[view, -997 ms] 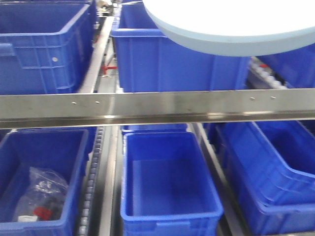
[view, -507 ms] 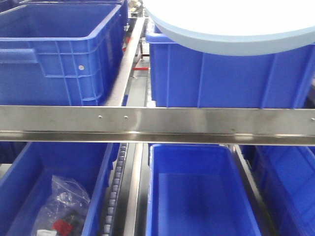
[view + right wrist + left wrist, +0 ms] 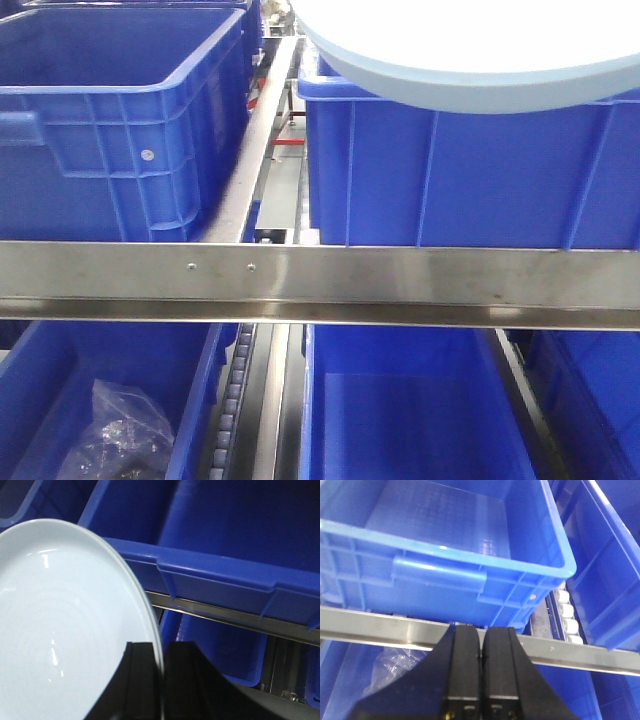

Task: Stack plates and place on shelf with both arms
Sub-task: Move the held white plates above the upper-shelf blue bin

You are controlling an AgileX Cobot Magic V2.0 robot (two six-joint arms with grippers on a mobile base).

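We're moving forward: the steel shelf rail (image 3: pixel 320 285) drops lower in our front view than half a second ago, while the glossy round white plate (image 3: pixel 470 50) stays fixed at top right. Our right gripper (image 3: pixel 162 680) pinches that plate's rim, hovering before the blue plastic crates (image 3: pixel 470 170). Our left gripper (image 3: pixel 480 675) is pressed closed, empty. Placement looks near; only one plate is visible.

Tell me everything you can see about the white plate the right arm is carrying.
The plate is round, glossy white, shallow, with a low upturned rim and faint concentric rings catching highlights. The right gripper is shut on its rim, one of the fingers inside, the other outside. It is held tilted in the air, above and in front of the blue bins. Whether a second plate lies beneath cannot be told.
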